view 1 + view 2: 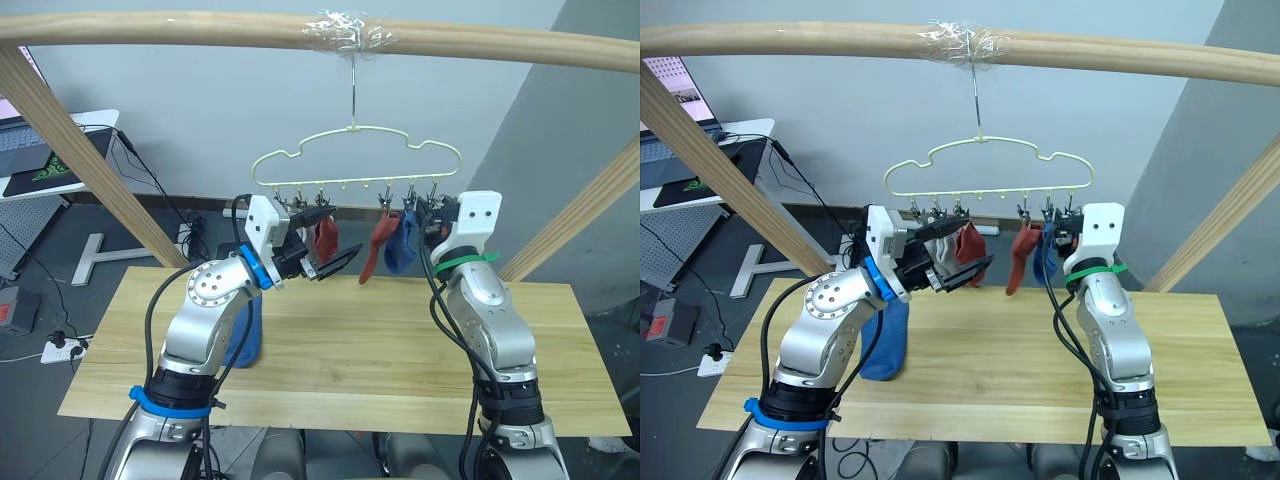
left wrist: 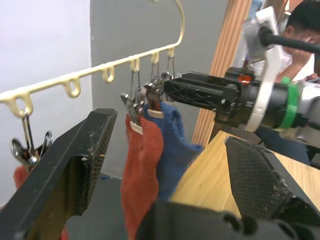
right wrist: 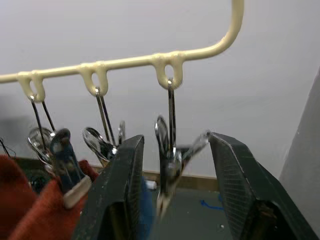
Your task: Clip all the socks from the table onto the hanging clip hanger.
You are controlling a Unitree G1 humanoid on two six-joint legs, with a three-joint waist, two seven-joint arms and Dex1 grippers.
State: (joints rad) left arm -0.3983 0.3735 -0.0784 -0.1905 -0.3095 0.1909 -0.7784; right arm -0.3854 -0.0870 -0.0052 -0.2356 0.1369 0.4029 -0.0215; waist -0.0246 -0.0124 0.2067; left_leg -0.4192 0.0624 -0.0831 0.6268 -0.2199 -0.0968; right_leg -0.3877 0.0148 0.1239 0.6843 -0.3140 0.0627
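Note:
The pale clip hanger (image 1: pixel 355 155) hangs from a wooden pole above the table (image 1: pixel 380 350). Four socks are clipped on it: a grey-white one and a rust-red one (image 1: pixel 326 238) on the left, another rust-red one (image 1: pixel 378 240) and a blue one (image 1: pixel 402 245) on the right. One more blue sock (image 1: pixel 885 340) rests on the table behind my left forearm. My left gripper (image 1: pixel 343 232) is open and empty, the left rust-red sock outside its fingers. My right gripper (image 3: pixel 175 141) is open, its fingers flanking the empty rightmost clip (image 3: pixel 170 160).
A thick wooden pole (image 1: pixel 200 28) spans the top, with slanted wooden struts (image 1: pixel 80 150) at both sides. A white desk with a laptop (image 1: pixel 40 150) stands at the far left. A person (image 2: pixel 305 25) sits beyond the right strut.

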